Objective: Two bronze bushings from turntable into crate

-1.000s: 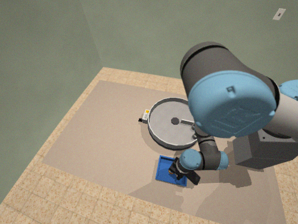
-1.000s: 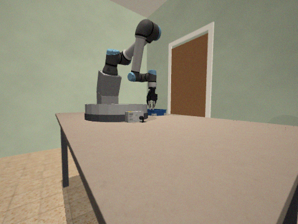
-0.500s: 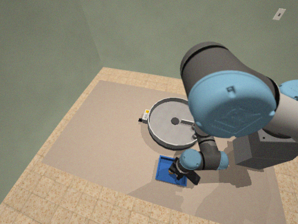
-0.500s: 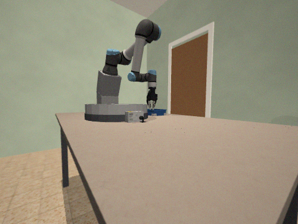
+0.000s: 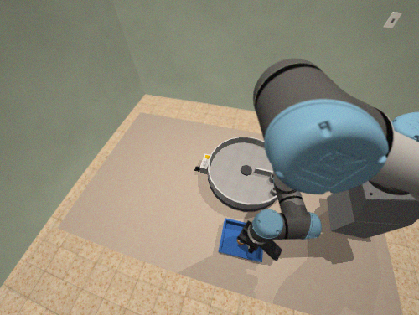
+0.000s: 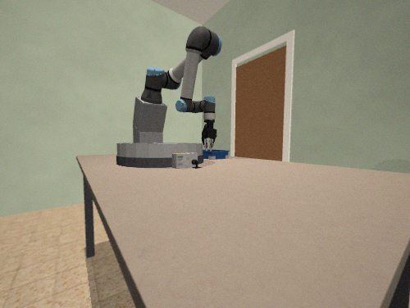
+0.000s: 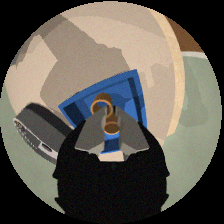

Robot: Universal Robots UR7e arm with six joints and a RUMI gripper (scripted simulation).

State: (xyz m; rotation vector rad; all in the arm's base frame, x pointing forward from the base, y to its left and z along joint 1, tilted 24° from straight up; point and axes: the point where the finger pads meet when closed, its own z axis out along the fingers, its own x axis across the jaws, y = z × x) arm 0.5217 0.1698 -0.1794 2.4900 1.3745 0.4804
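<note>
The blue crate (image 5: 222, 239) (image 6: 223, 154) (image 7: 100, 86) stands beside the turntable (image 5: 228, 176) (image 6: 141, 150). In the wrist view one bronze bushing (image 7: 94, 106) shows in the crate, its round open end facing the camera. A second bronze bushing (image 7: 111, 129) shows in the narrow gap between the fingers, and its far end is partly hidden by them. My gripper (image 6: 208, 148) (image 7: 110, 106) points down low over the crate, its fingertips nearly together; I see no bushing clearly pinched by them. A few grey bushings (image 5: 273, 191) are on the turntable's right side, partly hidden by the arm.
A low bar (image 5: 263, 172) and a dark hub (image 5: 246, 169) are on the turntable. A small light box (image 5: 204, 162) (image 6: 184, 160) is fixed at its outer edge. The arm's grey pedestal (image 5: 352, 214) (image 6: 149, 123) stands beside the crate and turntable.
</note>
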